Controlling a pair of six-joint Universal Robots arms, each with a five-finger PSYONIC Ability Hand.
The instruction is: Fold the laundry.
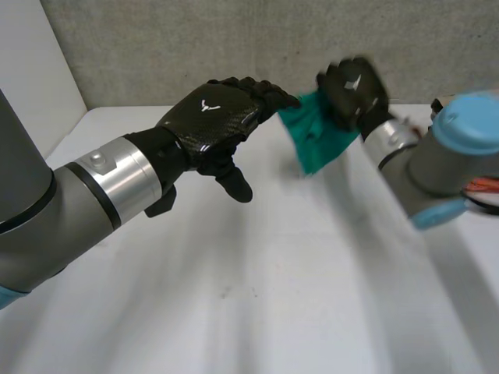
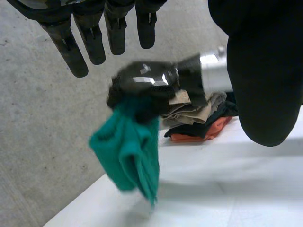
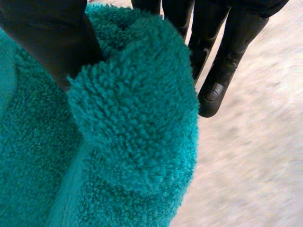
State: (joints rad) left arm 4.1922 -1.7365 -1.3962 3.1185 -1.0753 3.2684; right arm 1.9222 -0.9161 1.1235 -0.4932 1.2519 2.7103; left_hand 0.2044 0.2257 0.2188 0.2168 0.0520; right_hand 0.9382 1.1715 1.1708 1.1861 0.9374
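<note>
Teal terry towel (image 3: 123,142) hangs bunched above the white table (image 1: 273,296), pinched between thumb and fingers of the right hand (image 1: 355,89). Left hand (image 1: 214,117) hovers just beside it, fingers relaxed, holding nothing. Beyond them lies a pile of clothes (image 2: 196,118).

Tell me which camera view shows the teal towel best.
Left wrist view: the teal towel hangs in full from the right robot hand. Head view shows it partly hidden behind that hand. Right wrist view gives its looped pile up close, pinched.
</note>
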